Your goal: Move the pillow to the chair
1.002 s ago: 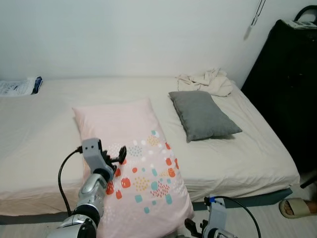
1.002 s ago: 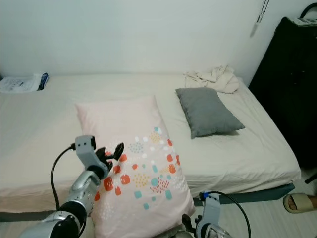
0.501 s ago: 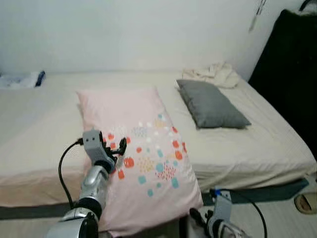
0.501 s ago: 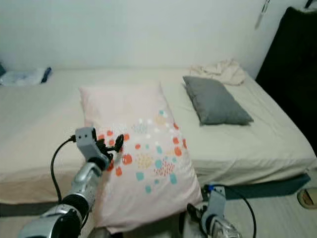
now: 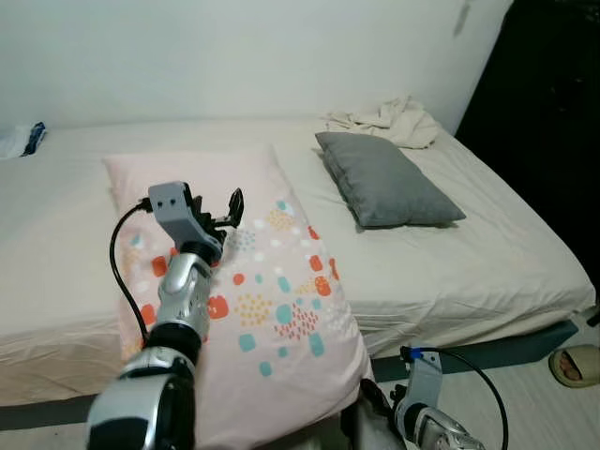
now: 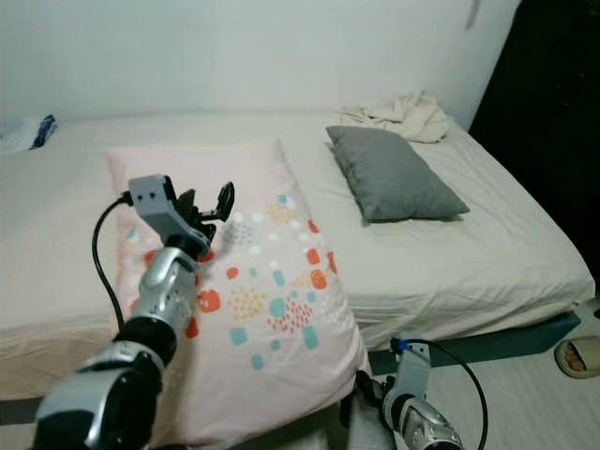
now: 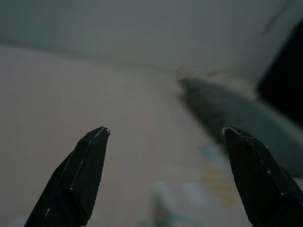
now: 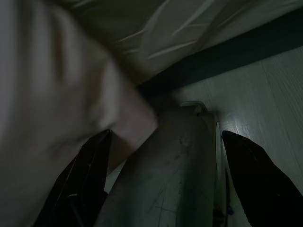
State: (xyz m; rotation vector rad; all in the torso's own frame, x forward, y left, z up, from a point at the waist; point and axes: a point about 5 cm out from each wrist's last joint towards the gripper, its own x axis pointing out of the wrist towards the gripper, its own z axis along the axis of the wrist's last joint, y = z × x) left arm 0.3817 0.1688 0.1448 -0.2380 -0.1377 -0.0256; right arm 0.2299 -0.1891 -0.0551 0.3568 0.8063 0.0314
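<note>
Reaching with spread fingers, the left gripper (image 5: pixel 228 210) should drop onto the pink pillow (image 5: pixel 272 309) toward 5 o'clock; right gripper (image 8: pixel 163 156) also spread.

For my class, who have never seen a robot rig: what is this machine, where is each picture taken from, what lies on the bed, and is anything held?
It is a humanoid robot with two silver arms ending in two-fingered black grippers. Two pictures come from head cameras looking down at a bed; the other two come from cameras on each wrist. On the bed lie a pink patterned pillow, a grey pillow, crumpled cloth and a packet. The left gripper is raised over the pink pillow, fingers open, holding nothing. The right gripper hangs low by the pillow's overhanging corner, open too.
</note>
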